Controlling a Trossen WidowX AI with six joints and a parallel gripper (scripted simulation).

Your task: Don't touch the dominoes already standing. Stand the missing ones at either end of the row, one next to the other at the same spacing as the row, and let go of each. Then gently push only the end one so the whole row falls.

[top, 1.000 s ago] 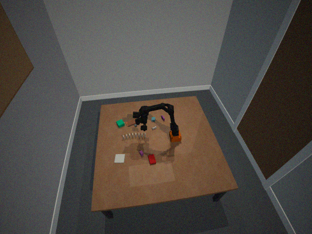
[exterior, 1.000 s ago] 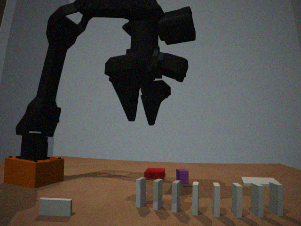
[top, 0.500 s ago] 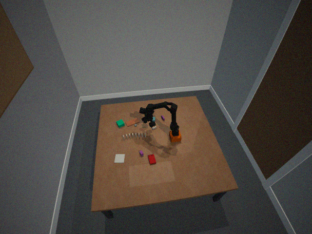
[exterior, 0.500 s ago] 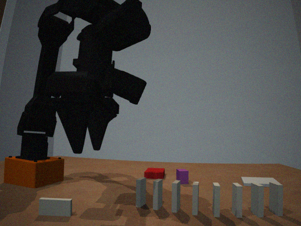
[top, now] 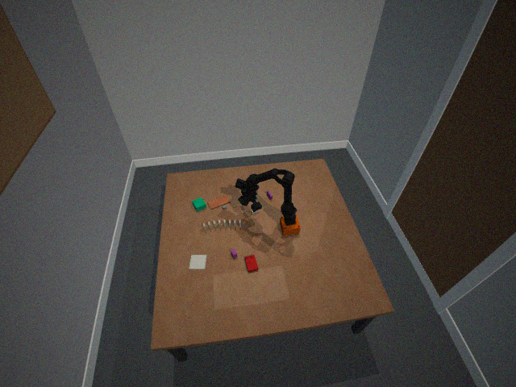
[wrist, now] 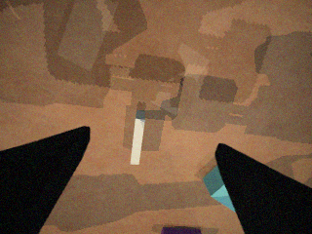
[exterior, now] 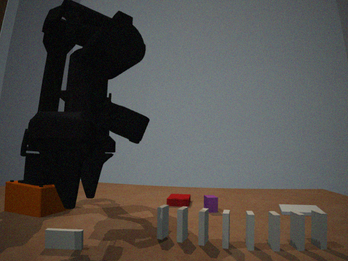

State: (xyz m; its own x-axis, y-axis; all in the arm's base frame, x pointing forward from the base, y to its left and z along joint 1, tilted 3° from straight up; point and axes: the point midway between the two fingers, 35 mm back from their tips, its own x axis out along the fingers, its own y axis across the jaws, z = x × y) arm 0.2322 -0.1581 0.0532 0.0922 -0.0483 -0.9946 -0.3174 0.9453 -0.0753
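Note:
A row of several pale dominoes (top: 224, 223) (exterior: 225, 230) stands upright on the table (top: 325, 266), evenly spaced. A loose pale domino (top: 255, 211) (exterior: 63, 238) (wrist: 136, 141) lies on its long edge, apart from the row's end nearer the robot's base. My gripper (exterior: 79, 202) (wrist: 155, 140) is open and empty. It hangs low above the table, pointing down, with the loose domino showing between the fingertips in the wrist view. How high the tips are above the domino is hard to tell. The arm partly hides the loose domino in the top view.
A teal block (wrist: 213, 181) is partly behind one finger in the wrist view. One purple block (top: 269, 194) (wrist: 180, 230) lies beyond. A small grey block (top: 224, 206) is by the orange board (top: 218, 202) and green block (top: 199, 204). Another purple block (top: 234, 253), red block (top: 251, 264) and white square (top: 197, 261) lie opposite.

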